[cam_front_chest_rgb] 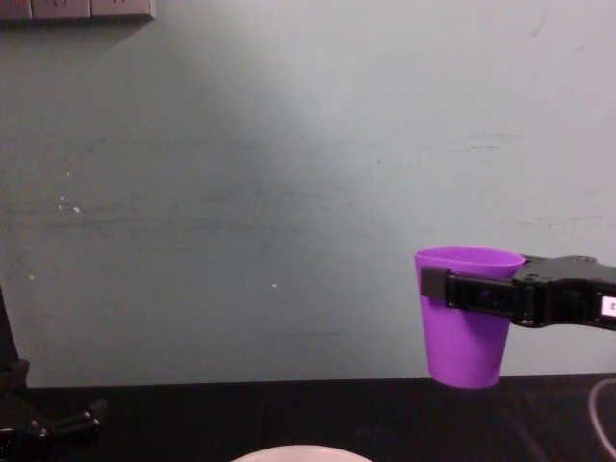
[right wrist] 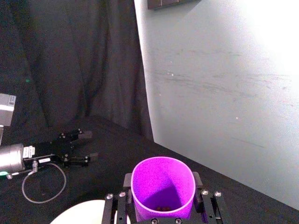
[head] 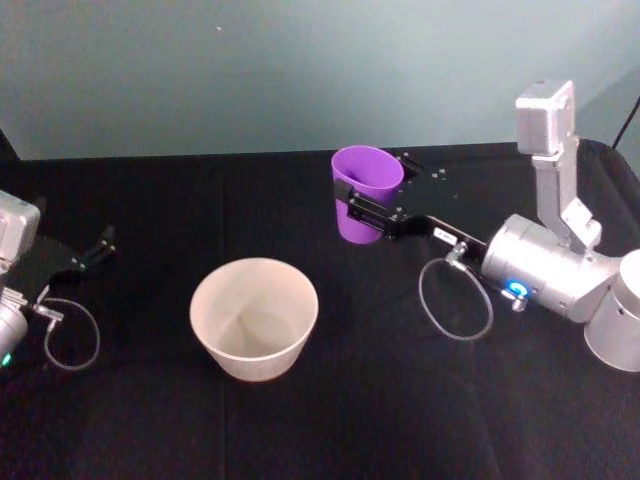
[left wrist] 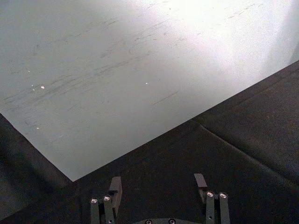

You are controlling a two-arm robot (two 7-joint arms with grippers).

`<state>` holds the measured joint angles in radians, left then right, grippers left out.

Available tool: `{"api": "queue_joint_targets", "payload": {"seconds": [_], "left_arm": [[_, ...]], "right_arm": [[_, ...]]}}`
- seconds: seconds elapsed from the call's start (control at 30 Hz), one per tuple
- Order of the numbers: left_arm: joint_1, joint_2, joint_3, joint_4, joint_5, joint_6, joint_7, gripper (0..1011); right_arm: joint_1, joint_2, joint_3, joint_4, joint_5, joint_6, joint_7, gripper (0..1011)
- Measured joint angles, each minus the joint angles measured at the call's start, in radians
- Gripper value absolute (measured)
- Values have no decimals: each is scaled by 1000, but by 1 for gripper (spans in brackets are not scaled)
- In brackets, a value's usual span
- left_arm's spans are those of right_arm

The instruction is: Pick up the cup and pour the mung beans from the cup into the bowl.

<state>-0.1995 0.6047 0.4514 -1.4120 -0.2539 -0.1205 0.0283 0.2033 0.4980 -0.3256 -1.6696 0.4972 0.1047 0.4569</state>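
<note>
The purple cup (head: 365,170) hangs upright above the black table, to the back right of the bowl (head: 250,362). My right gripper (head: 378,192) is shut on the cup, one finger on each side of its wall. From the chest view the cup (cam_front_chest_rgb: 467,346) floats well clear of the tabletop, with the right gripper (cam_front_chest_rgb: 452,289) clamped below its rim. A few dark mung beans (right wrist: 161,208) show deep in the cup (right wrist: 161,179). The bowl looks empty. My left gripper (left wrist: 158,184) is parked open over the table's left side.
A clear cable loop (head: 455,300) hangs off the right wrist, another loop (head: 72,335) off the left. The pale wall runs close behind the table's back edge. The bowl's rim (cam_front_chest_rgb: 300,452) peeks in at the chest view's lower edge.
</note>
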Motion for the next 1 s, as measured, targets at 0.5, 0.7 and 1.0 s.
{"api": "queue_joint_targets", "payload": {"seconds": [0.5, 0.7, 1.0], "left_arm": [[0, 0, 0, 0, 0, 0, 0, 1000], [0, 0, 0, 0, 0, 0, 0, 1000], [0, 0, 0, 0, 0, 0, 0, 1000]], "right_arm": [[128, -43, -67, 113, -50, 40, -46, 724], [163, -46, -119, 123, -156, 39, -74, 724], [168, 11, -218, 42, -443, 14, -158, 724]]}}
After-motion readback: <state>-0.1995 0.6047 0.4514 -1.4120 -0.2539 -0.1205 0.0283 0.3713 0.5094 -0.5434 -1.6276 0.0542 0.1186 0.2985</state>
